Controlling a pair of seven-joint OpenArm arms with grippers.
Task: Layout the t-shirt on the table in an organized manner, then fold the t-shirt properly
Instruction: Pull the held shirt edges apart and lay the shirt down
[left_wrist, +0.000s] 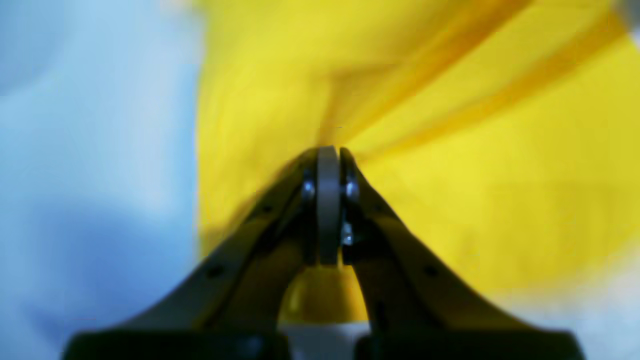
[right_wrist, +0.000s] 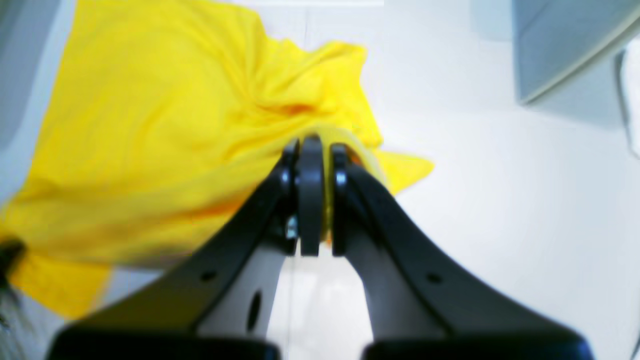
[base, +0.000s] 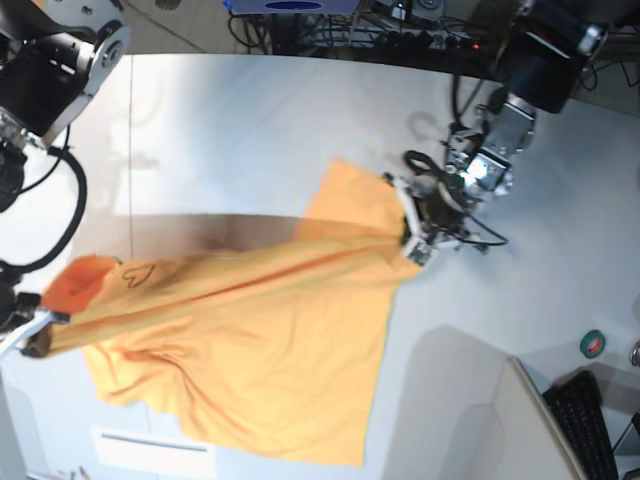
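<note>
The orange t-shirt is pulled taut between my two grippers over the white table, and its lower part drapes onto the tabletop. Black lettering shows near its left end. My left gripper is shut on the shirt's right edge. In the left wrist view the jaws pinch bunched fabric that looks yellow. My right gripper is shut on the shirt's left end. The right wrist view shows it clamped on a fold of the shirt.
A thin dark seam runs across the table at the left. A grey panel, a keyboard and a green tape roll sit at the bottom right. Cables and equipment line the far edge.
</note>
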